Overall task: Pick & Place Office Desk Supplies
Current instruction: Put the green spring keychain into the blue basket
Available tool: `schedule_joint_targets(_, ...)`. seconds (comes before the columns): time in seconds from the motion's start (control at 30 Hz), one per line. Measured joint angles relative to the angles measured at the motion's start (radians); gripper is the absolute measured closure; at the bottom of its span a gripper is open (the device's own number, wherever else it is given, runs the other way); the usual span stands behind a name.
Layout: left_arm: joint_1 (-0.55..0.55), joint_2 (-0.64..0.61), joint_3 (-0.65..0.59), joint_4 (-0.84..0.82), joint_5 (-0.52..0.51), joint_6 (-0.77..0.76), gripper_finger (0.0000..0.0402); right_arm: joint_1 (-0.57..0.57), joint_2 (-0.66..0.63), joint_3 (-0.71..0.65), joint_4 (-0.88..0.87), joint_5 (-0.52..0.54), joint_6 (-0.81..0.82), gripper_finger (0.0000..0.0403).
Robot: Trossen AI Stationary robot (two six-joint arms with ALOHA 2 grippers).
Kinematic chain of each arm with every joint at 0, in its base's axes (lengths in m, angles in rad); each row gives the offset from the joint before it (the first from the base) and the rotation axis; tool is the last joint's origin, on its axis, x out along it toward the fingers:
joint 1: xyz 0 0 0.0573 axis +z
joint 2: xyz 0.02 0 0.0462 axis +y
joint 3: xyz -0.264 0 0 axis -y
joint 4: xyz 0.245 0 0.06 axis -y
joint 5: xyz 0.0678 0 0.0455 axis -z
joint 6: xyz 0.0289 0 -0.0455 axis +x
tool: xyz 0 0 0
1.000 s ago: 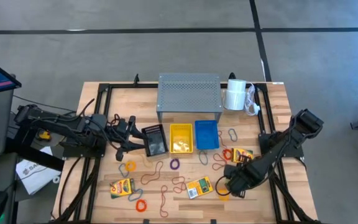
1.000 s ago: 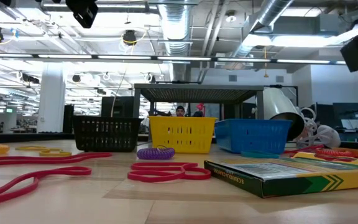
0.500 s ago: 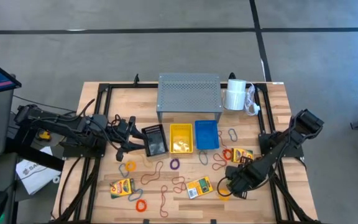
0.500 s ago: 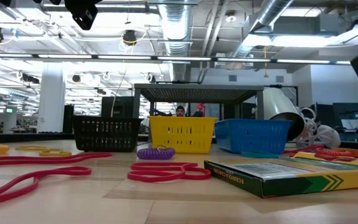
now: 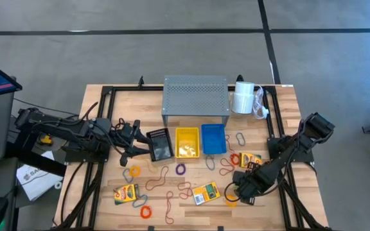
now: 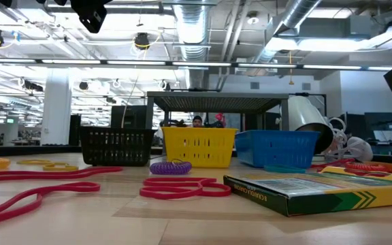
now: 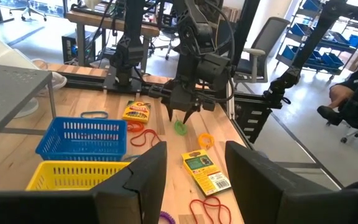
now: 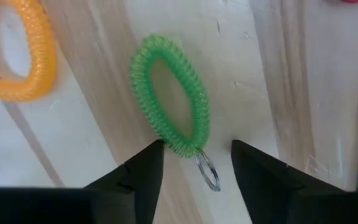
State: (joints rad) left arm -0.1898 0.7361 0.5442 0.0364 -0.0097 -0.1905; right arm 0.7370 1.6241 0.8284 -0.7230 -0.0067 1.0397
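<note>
Risk sits with my right gripper point(image 8: 191, 165), fingers apart astride the green coil loop point(image 8: 169, 93) near the tabletop's front right corner: closing off-centre could pinch only its metal ring point(image 8: 207, 171) and slip. My left gripper point(image 7: 194, 168), fingers apart, waits beside the black basket point(image 5: 160, 144).

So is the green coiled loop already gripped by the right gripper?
No, the green coiled loop lies flat on the wood, with the right gripper open above it.

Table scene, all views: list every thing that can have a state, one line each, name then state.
right gripper: open, low over the green coil loop, fingers astride its end
left gripper: open, empty, by the black basket
yellow basket: upright, contents unclear
blue basket: upright
white roll: lying on its side
</note>
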Motion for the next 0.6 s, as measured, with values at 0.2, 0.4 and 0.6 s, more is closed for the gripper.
schedule_joint_targets(0.2,0.000,0.000,0.000,0.000,0.000,0.002,0.0243,0.002,0.000,0.000,0.015,-0.014,-0.002,0.0308)
schedule_joint_targets(0.4,0.000,0.000,0.000,-0.002,0.000,0.003,0.0243,0.002,0.000,0.001,0.048,-0.023,-0.002,0.0393)
schedule_joint_targets(0.6,0.000,0.000,0.000,-0.004,0.000,0.003,0.0243,0.002,0.000,0.001,0.095,-0.040,0.008,0.0399)
